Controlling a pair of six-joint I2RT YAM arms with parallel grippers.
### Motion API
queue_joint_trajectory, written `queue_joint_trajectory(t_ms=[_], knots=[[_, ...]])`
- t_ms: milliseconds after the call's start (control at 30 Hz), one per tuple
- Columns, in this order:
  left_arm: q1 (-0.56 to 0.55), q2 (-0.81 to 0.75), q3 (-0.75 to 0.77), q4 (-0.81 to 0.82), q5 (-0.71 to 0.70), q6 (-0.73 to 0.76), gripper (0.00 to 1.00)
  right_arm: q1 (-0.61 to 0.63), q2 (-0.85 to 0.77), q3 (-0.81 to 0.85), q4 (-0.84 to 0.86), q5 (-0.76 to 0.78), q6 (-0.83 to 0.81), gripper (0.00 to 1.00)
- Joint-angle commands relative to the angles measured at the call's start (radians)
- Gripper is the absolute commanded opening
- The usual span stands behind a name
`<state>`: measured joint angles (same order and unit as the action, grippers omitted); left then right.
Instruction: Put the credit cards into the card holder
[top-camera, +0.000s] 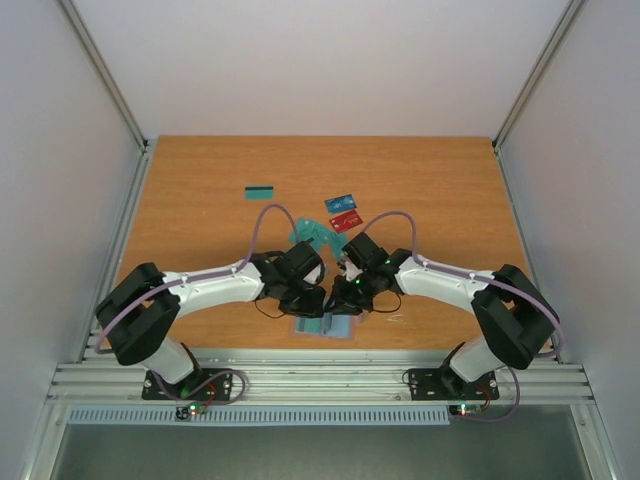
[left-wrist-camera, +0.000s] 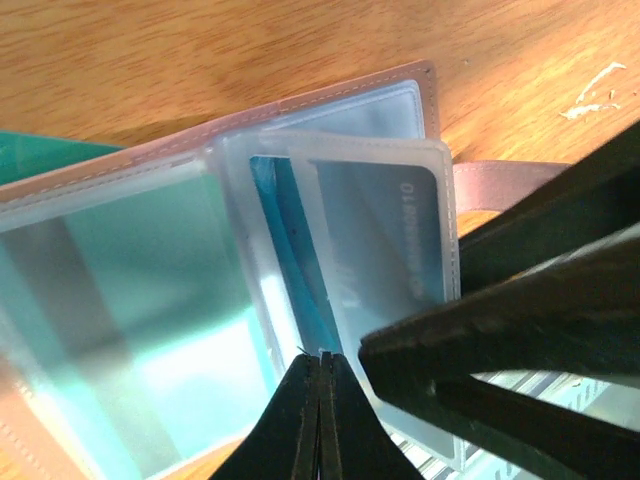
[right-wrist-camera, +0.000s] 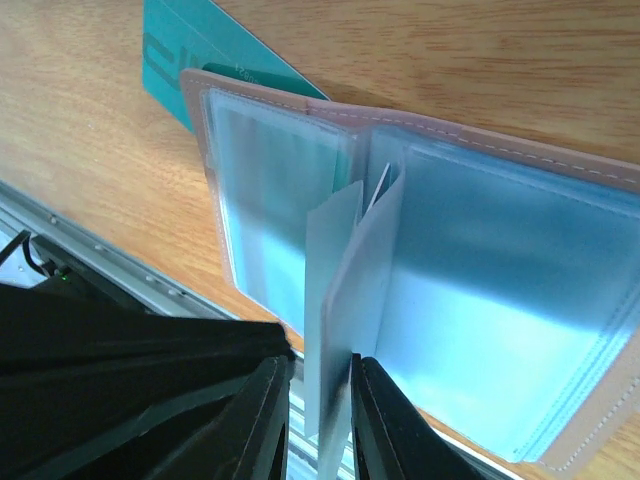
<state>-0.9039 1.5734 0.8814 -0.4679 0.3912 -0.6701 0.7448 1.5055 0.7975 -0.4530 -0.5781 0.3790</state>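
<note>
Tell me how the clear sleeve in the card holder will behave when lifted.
Probably floppy: the clear sleeve bends where the right gripper holds it upright. Likely slippery, given its glossy sheen. It looks bound into the card holder, so pulling may drag it along.

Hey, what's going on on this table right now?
Both claws are working at an open card holder at the near edge of the table. The right claw straddles an upright clear sleeve; whether it grips it is unclear. The left claw is shut at the sleeves' edge, beside a blue card sitting in a pocket. Loose cards lie farther back: a teal pile, a red card, a second blue card and a striped teal card.
</note>
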Motion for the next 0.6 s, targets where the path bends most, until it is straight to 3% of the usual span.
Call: queue_joint_trajectory(t_ms=[0, 233, 567], knots=[[-0.003, -0.061, -0.004, -0.076, -0.058, 0.003, 0.01, 0.022, 0.041, 0.038, 0.003, -0.014, -0.007, 0.2], [0.0, -0.211, -0.073, -0.218, -0.185, -0.022, 0.01, 0.053, 0.127, 0.107, 0.011, -0.025, -0.006, 0.2], [0.005, -0.606, -0.185, -0.452, -0.356, -0.184, 0.03, 0.094, 0.381, 0.332, 0.021, -0.104, -0.021, 0.22]])
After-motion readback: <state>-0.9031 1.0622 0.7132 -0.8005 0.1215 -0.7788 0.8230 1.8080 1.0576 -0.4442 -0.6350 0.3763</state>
